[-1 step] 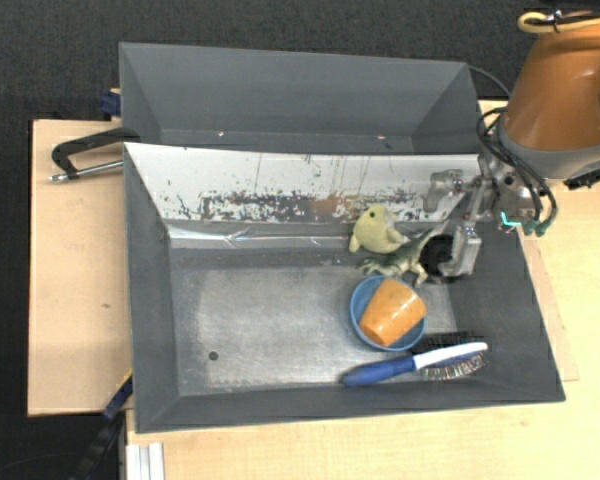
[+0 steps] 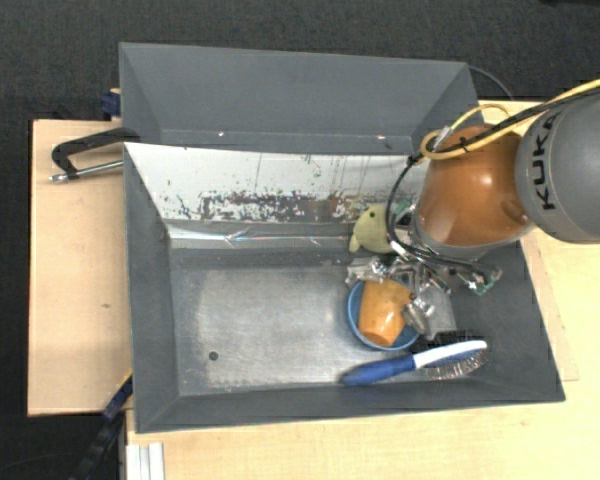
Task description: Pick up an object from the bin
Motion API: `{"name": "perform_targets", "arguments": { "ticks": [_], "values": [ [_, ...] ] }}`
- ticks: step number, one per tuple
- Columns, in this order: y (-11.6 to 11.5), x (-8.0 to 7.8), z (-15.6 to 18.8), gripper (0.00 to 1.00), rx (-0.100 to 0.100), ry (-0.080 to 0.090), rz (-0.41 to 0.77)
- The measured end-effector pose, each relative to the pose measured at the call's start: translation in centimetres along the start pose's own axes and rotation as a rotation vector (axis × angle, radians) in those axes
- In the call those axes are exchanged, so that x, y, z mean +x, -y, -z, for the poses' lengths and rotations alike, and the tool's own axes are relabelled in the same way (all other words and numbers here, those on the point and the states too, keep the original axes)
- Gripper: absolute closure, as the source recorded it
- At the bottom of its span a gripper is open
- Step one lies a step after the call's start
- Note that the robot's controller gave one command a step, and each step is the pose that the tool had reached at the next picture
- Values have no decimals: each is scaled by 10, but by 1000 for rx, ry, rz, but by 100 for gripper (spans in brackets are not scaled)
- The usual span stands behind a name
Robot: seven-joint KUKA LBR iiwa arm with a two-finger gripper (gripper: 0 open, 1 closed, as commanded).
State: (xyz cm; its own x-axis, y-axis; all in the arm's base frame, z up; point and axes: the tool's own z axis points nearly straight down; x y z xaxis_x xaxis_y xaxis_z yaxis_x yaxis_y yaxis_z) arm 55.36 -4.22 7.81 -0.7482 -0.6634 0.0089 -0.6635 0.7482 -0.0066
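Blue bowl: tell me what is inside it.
An orange rounded lump lies in the blue bowl. The gripper hangs over the bowl's right side, so whatever lies beneath it is covered.

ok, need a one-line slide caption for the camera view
KUKA arm reaching into the right side of the grey bin, over an orange object in a blue bowl, blue-handled brush alongside.

One each: brush [image 2: 418, 361], bowl [image 2: 354, 317], cup [image 2: 381, 314], toy [image 2: 370, 230]
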Motion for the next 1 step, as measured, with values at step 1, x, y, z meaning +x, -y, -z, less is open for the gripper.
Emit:
{"name": "perform_targets", "arguments": {
  "ticks": [1],
  "values": [
    [-17, -30, 25, 0, 0, 16, 359]
  ]
}}
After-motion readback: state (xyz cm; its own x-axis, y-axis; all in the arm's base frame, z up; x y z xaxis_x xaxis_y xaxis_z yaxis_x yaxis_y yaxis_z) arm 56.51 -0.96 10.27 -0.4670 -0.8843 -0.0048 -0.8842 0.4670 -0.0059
